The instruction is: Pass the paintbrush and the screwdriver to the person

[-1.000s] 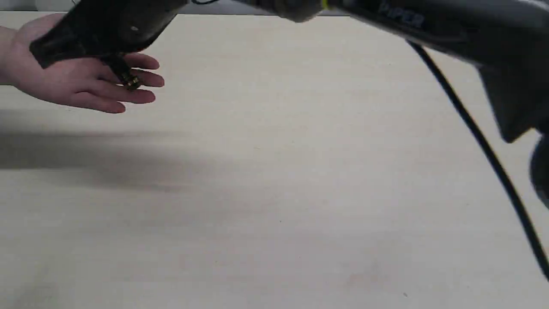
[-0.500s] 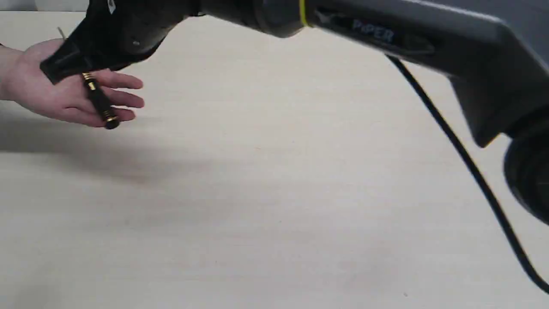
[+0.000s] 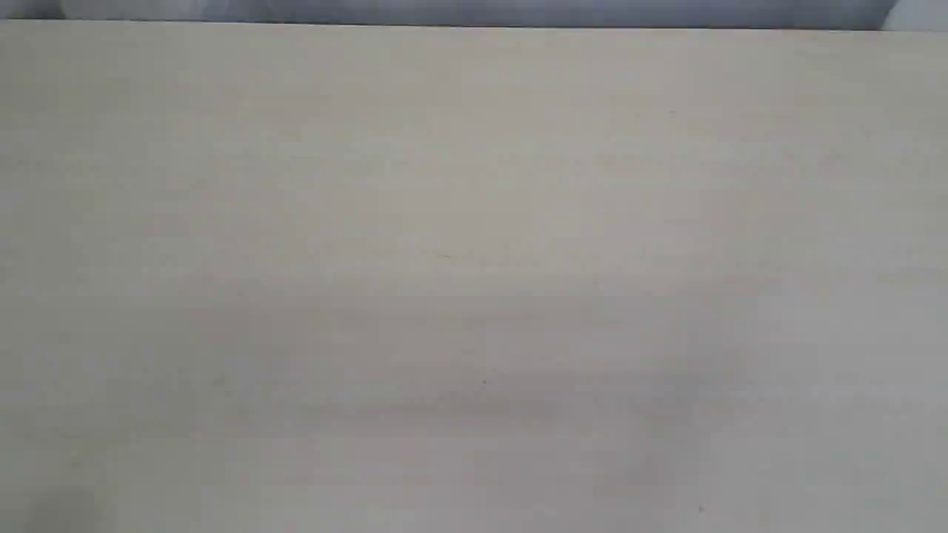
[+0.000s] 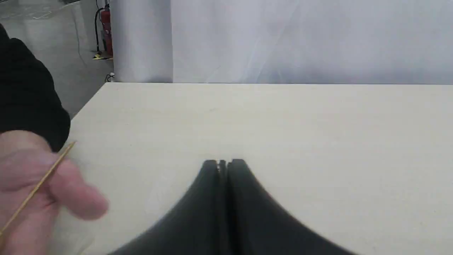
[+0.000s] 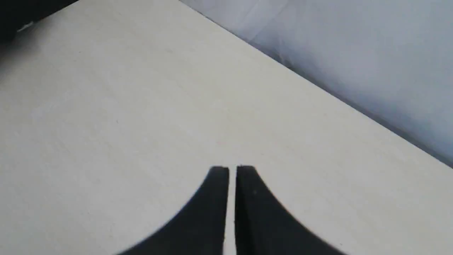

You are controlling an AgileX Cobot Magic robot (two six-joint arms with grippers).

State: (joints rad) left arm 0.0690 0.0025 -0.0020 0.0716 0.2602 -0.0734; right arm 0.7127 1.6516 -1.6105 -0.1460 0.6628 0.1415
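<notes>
Hand (image 4: 32,184); left gripper (image 4: 223,163) (closed) nearby

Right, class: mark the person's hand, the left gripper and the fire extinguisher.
person's hand (image 4: 46,202), left wrist view, middle of the blurred hand.
left gripper (image 4: 223,163), left wrist view, between the shut fingertips.
fire extinguisher (image 4: 106,28), left wrist view, on its red body.

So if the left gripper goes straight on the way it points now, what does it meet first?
The way looks free: the left gripper points over the table toward the white curtain behind it. The person's hand lies off to the side. Depth is unclear.
</notes>
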